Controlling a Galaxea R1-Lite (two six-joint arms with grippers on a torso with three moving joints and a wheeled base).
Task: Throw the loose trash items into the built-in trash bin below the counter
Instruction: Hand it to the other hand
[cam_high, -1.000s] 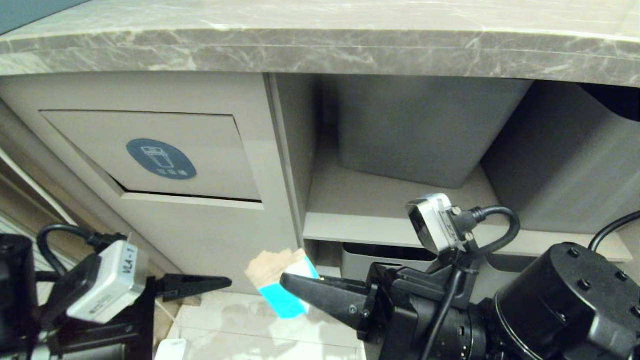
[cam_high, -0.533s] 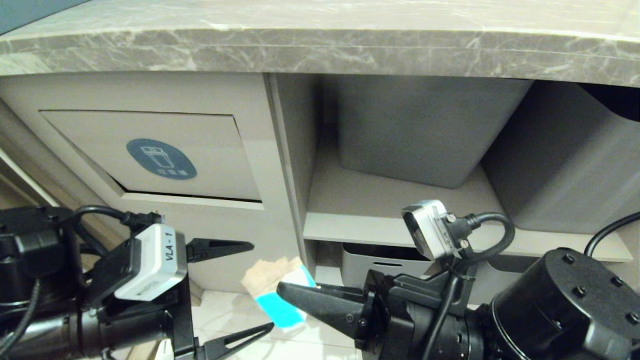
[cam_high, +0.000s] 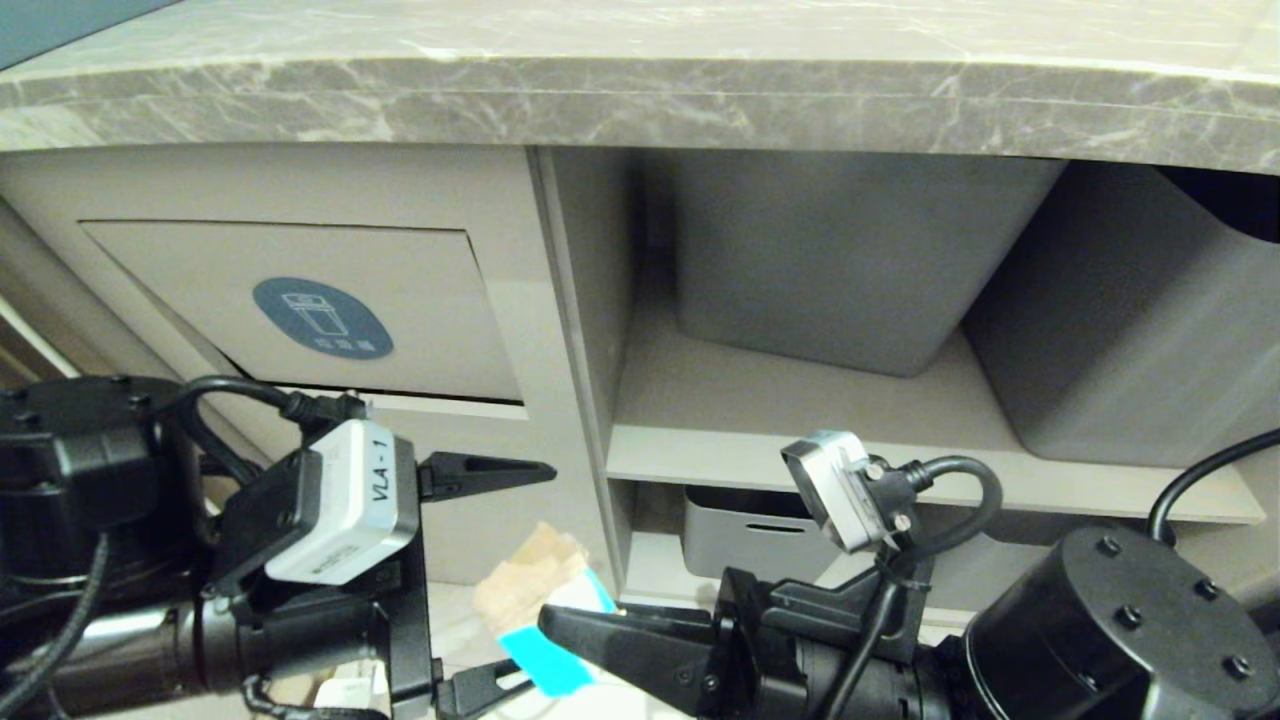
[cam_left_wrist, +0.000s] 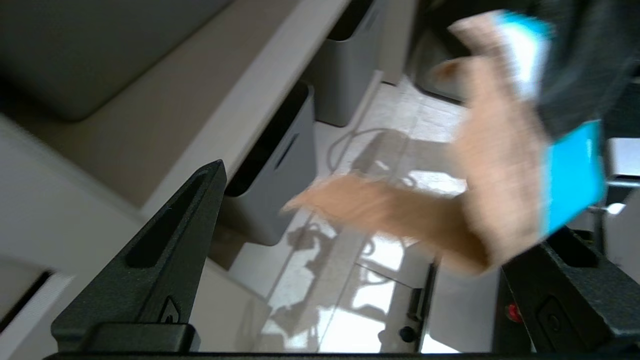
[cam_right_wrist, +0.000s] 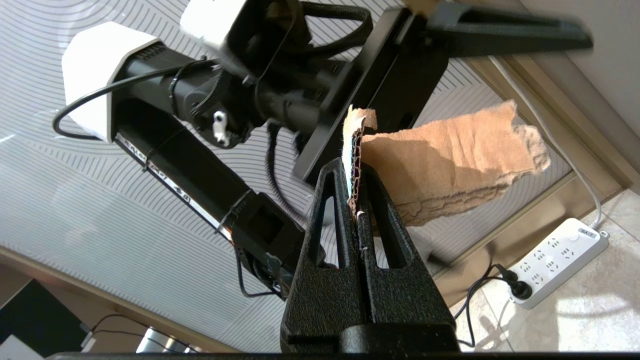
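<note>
- The right gripper (cam_high: 560, 625) is clamped on 1 bent cardboard scrap (cam_high: 530, 585), whose brown torn end sticks out past the fingertips and whose teal face (cam_high: 545, 660) hangs just below them.
- Just left of it, the left gripper (cam_high: 515, 570) has its 2 fingers spread wide on either side of the scrap, not touching.
- Above and beyond both, the trash bin flap (cam_high: 300, 310) with its blue sticker (cam_high: 322, 318) sits under the counter (cam_high: 640, 100).
</note>
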